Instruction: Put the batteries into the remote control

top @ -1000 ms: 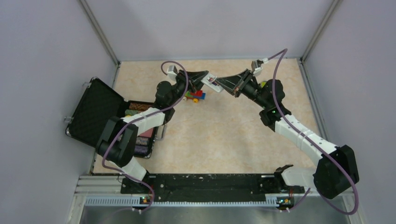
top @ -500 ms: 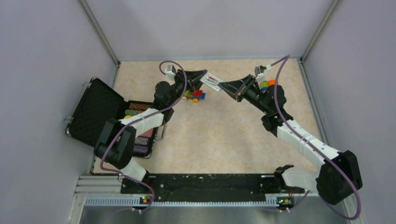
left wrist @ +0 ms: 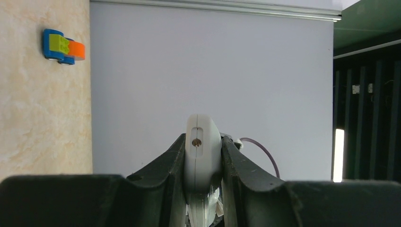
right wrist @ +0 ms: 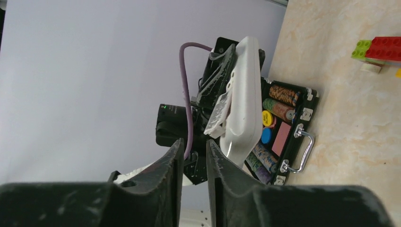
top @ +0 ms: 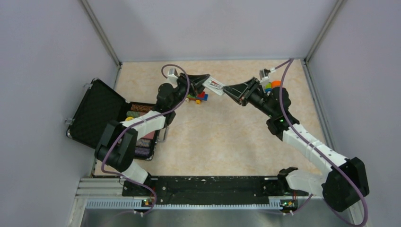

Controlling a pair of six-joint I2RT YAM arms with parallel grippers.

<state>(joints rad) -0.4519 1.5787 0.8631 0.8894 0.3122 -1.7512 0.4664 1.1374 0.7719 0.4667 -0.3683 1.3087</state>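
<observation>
The left arm [top: 146, 120] and right arm [top: 307, 142] stretch forward and inward. The left gripper [left wrist: 202, 142] clamps the remote [left wrist: 202, 161] between its jaws; the right gripper [right wrist: 194, 144] has its jaws slightly apart.

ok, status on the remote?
Left claw shut on remote control, held off the table. Right claw slightly open, empty, close to it. Batteries not in view.

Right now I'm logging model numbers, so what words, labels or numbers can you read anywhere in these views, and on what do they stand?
No text here can be read.
Sticker on the remote control: it carries print, but too blurred to read.
Poker chips in the case: coloured patterns only, no legible numbers.
</observation>
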